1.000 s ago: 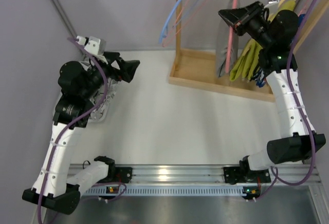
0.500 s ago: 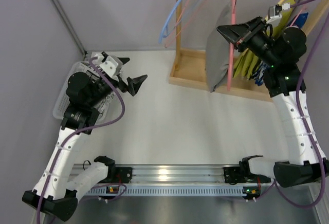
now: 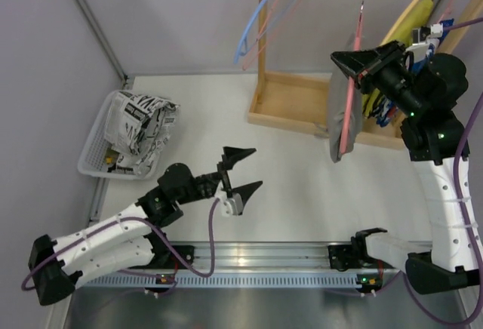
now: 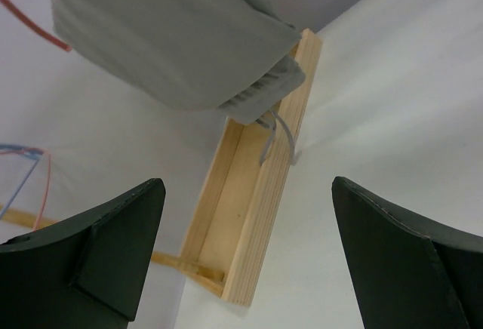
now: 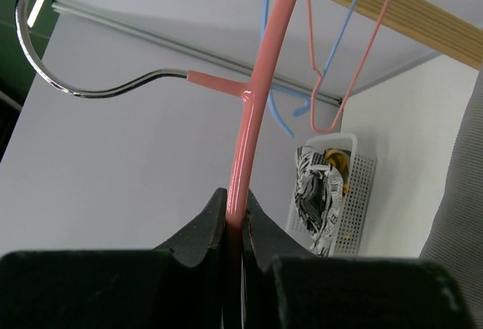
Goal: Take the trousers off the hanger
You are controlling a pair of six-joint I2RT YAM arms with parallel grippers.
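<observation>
Patterned cloth (image 3: 139, 127) in white basket (image 3: 93, 146); light blue hanger (image 3: 248, 26) on wooden rack (image 3: 263, 42).

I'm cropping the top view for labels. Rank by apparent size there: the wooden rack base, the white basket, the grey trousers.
Largest to smallest:
wooden rack base
white basket
grey trousers, seen edge-on and hanging nearer the camera, so true size is unsure.

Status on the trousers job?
Done: the hanger hook is free of the rail, with the right gripper shut on it. In hand: the open left gripper faces the trousers, not touching. Left: pulling the trousers off; they hang on the hanger.
</observation>
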